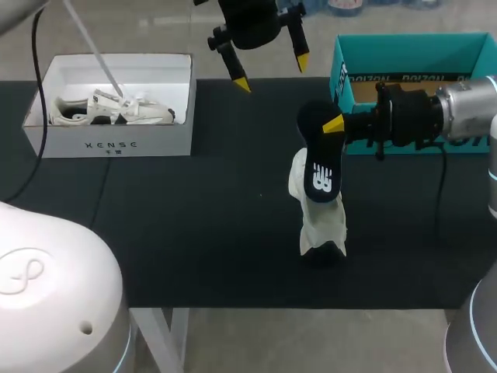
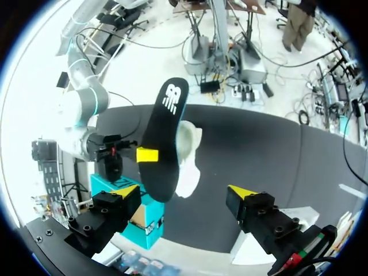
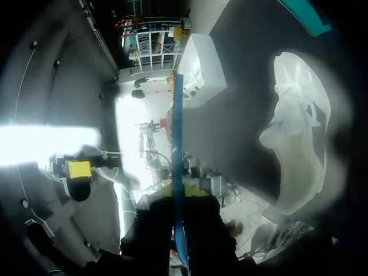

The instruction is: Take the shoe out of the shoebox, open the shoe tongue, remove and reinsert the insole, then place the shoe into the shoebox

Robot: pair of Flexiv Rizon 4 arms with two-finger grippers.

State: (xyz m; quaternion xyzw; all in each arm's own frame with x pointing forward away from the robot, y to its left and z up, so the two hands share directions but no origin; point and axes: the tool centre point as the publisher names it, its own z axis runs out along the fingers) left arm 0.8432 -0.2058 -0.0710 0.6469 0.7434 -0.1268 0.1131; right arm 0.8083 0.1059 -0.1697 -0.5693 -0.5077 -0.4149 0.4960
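Table [image 1: 194, 233]: dark top, two boxes along the far edge.

White shoebox [image 1: 116, 144], far left side, lid off. Inside: one white shoe with dark patches [image 1: 109, 109] lying lengthwise along the box floor. This box also shows past the insole in the right wrist view [image 3: 204, 63].

Teal shoebox [image 1: 342, 78], far right side, open at the top, brown inner floor showing. The right arm [image 1: 458, 109] crosses in front of its front wall. It is seen from the left wrist as well [image 2: 146, 221].

Task shoe [image 1: 314, 221] [image 2: 187, 155] [image 3: 299, 149]: white, on the table, outside both boxes, in front of the teal one and well apart from the white one.

Insole [image 1: 320, 163] [image 2: 164, 138]: black, white logo on its face, out of the shoe and held above it. Its lower end overlaps the shoe's top in the head view; contact cannot be told. It is edge-on in the right wrist view, a thin strip [image 3: 178, 144].

Right jaws: clamped on the insole's upper part, one yellow fingertip [image 1: 332, 124] flat on its face.

Left jaws: apart, holding nothing, up over the table's far edge between the two boxes, yellow fingertips [image 1: 242, 84] pointing down.
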